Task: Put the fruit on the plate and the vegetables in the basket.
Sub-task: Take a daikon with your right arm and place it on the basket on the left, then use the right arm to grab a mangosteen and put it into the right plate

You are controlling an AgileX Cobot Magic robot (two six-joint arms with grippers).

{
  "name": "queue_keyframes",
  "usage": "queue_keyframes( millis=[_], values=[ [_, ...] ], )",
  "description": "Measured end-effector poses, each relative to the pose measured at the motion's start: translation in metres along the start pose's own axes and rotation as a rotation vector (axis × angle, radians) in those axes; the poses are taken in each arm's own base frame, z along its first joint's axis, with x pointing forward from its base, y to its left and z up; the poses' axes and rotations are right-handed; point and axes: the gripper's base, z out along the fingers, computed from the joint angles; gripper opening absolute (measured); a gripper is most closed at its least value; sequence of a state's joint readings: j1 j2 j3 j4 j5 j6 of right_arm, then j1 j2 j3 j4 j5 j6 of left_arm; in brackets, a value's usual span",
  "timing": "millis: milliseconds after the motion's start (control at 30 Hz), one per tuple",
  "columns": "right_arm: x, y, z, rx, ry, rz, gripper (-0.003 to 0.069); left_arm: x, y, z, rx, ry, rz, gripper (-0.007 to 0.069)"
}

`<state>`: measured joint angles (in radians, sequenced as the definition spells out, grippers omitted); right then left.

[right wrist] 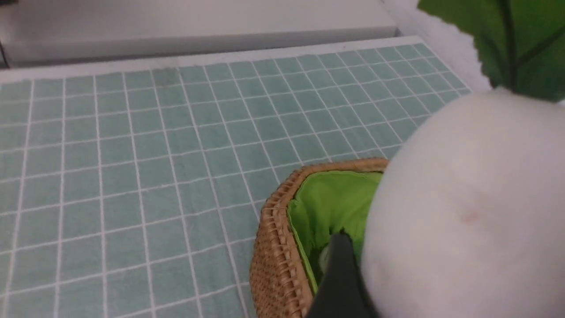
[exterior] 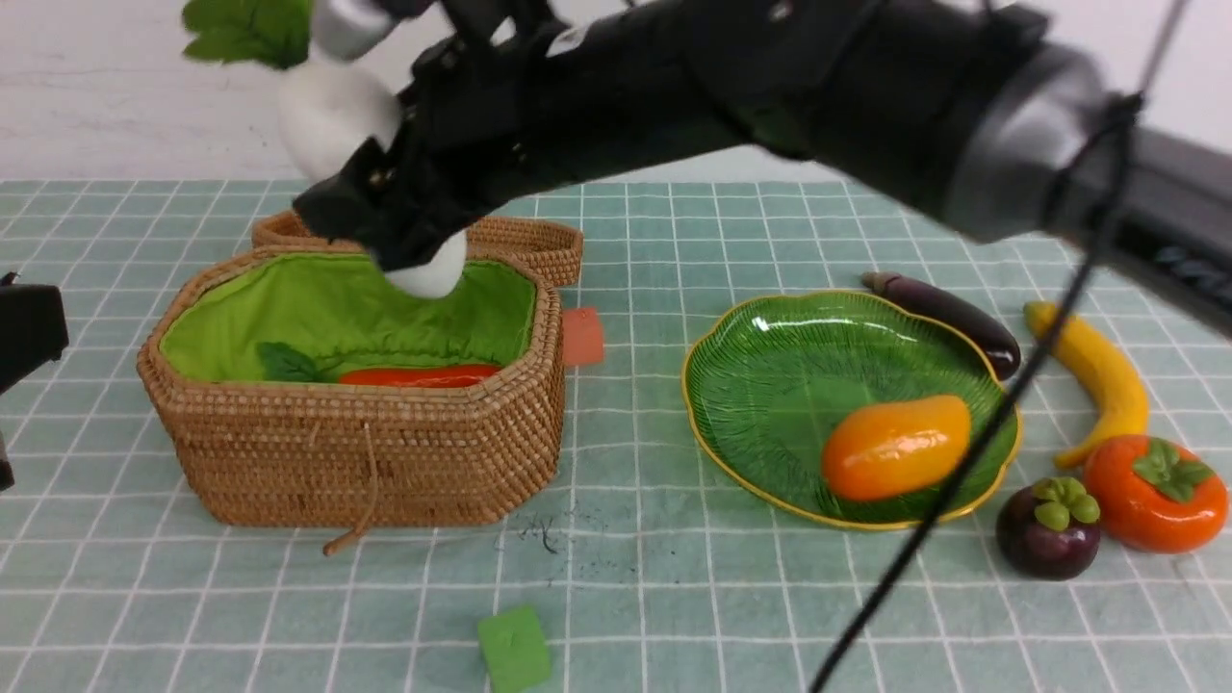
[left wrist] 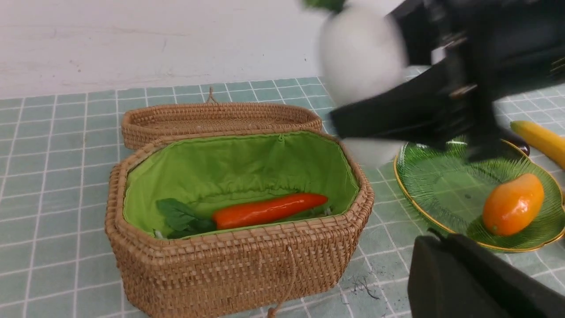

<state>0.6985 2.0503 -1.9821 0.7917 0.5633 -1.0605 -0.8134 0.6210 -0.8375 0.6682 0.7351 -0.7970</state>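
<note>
The right gripper reaches across the table and is clamped around the white radish. It holds the radish tilted over the open basket, leaves up and the blunt tip low near the back rim. In the right wrist view the radish fills the lower right of the frame, with the basket's green lining beside it. Inside the basket the carrot lies flat along the bottom, and the lid is folded back behind. The mango sits on the green plate. The eggplant lies just beside the plate's far rim. The banana, persimmon and mangosteen lie on the cloth to the plate's right. The left gripper sits at the frame's left edge, well apart from the basket; its jaws are shut.
</note>
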Motion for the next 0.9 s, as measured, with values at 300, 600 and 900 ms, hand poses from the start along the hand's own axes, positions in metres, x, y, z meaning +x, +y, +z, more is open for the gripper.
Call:
queue_keyframes(
  millis=[300, 600, 900],
  values=[
    [0.036, -0.014, 0.040, 0.094, 0.024, -0.019, 0.0657, 0.003, 0.002, 0.000, -0.017, 0.029, -0.030, -0.0010],
    [-0.018, 0.012, -0.055, -0.072, 0.284, -0.008, 0.0543, 0.010, -0.007, -0.001, 0.077, 0.116, -0.090, -0.0009],
    [-0.013, 0.001, -0.123, 0.206, 0.650, 0.207, 0.0226, 0.014, -0.030, -0.006, 0.347, 0.151, 0.064, -0.0013]
  ],
)
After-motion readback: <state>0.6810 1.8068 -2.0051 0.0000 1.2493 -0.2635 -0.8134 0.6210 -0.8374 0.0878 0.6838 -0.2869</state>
